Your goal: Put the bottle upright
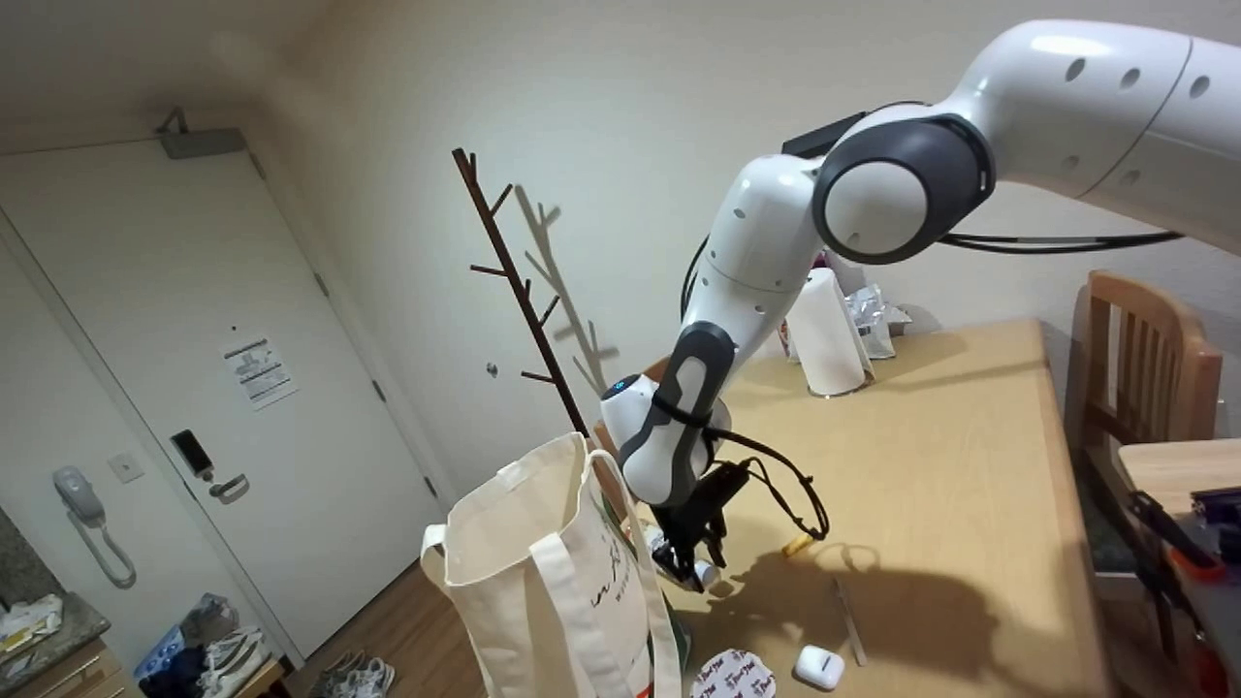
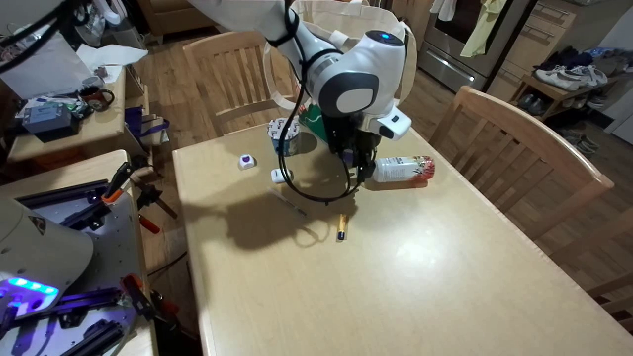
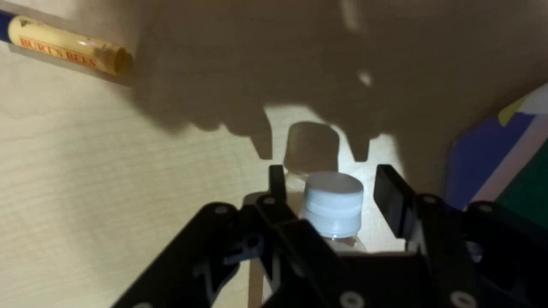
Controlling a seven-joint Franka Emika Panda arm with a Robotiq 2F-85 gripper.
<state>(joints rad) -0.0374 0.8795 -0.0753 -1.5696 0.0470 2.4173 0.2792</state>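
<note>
The bottle lies on its side on the surface, its red-flowered end pointing away from the tool and its white cap towards it. The tool is spread: in the wrist view its two fingers stand on opposite sides of the cap, with a gap visible at each. The tool's shadow falls on the surface just beyond the cap. Near the tool lies a yellow tube, lettered BURT'S BEES and dark blue at one end. In both exterior views a slim stick lies between the tube and a white case. Near the case are a tub, with a patterned round lid, and, in an exterior view, a small white block marked in purple. A cream bag, open at the top, stands near the tool; its footing is hidden. A paper roll stands upright on the surface, well apart from the bottle. In an exterior view the arm, entering at the upper right, slopes down to the tool.
</note>
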